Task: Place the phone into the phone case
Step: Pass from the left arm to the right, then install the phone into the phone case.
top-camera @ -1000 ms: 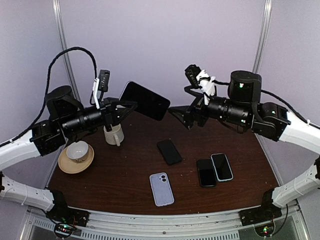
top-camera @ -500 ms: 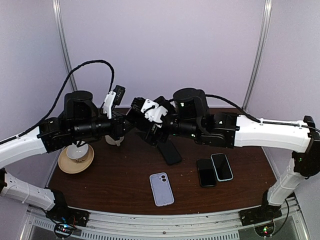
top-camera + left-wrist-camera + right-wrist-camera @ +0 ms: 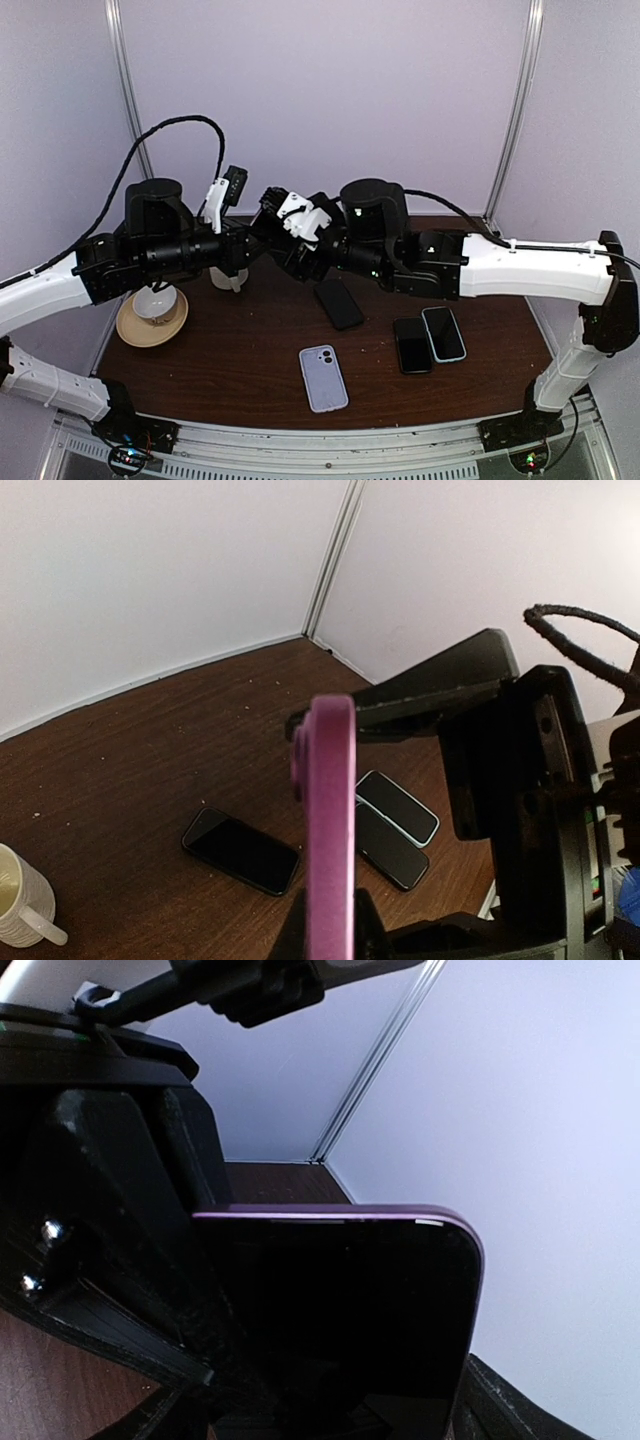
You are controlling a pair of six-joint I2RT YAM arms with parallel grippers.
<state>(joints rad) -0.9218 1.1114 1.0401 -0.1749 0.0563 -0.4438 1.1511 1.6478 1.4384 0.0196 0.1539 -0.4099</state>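
Top external: right gripper [image 3: 290,250] has swung across to meet left gripper [image 3: 240,252], high behind the phone case [image 3: 323,378]. Left jaws clamped on phone [image 3: 331,810]. Right jaws narrowing astride it; grip unconfirmed. Likely handover or regrasp; case untouched.

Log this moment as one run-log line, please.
left gripper: shut on phone, held mid-air | right gripper: open, jaws around phone | phone case: flat on table

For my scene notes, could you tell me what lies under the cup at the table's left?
A tan saucer lies under the cup; the cup covers the saucer's middle, so that part cannot be seen.
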